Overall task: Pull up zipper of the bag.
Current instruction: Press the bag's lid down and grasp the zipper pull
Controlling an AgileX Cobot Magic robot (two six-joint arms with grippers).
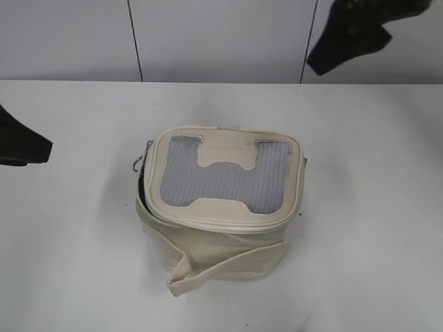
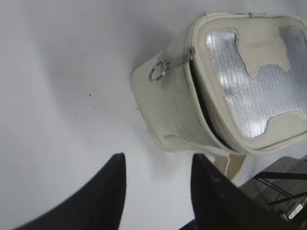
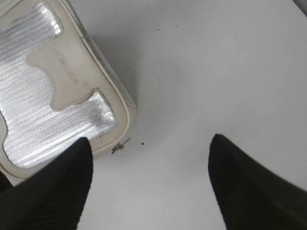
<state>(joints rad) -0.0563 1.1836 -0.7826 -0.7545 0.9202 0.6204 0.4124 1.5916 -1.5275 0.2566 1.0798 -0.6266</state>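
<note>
Both the left gripper (image 2: 156, 179) and right gripper (image 3: 148, 165) hang spread and empty beside the cream bag (image 1: 218, 207), its zipper (image 2: 204, 112) gaping at frame centre.

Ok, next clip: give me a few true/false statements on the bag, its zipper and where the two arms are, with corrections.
1. The bag stands on the table with its mesh lid facing up. True.
2. The zipper is closed all the way round. False: a dark gap shows between lid and body on the bag's left side.
3. The left gripper grips a zipper pull. False: its jaws are open and empty, short of the bag.
4. A silver ring pull hangs at the bag's left rear corner. True.
5. The right gripper has open jaws and holds nothing. True.
6. The strap is draped over the lid. False: it hangs loose at the bag's front base.
</note>
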